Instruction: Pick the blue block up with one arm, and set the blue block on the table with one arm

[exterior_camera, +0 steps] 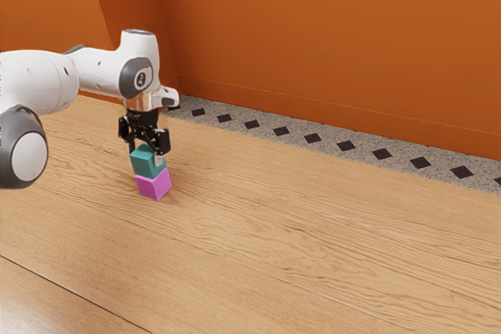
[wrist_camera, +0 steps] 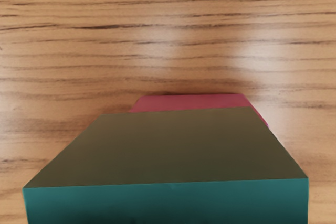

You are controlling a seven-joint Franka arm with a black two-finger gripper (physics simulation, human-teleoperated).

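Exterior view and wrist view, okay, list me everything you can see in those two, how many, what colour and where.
blue block: one, teal-blue, at the gripper, directly above the pink block
pink block: one, pink-magenta, on the table, under the blue block
table: one, light brown wood grain, beneath the blocks
patterned strip: one, speckled grey with a row of black diamonds, between table and wall
wall: orange, behind the strip, with a corner toward the exterior view's left
arm: one, white with grey, coming in from the exterior view's left
gripper: one, black, at the blue block
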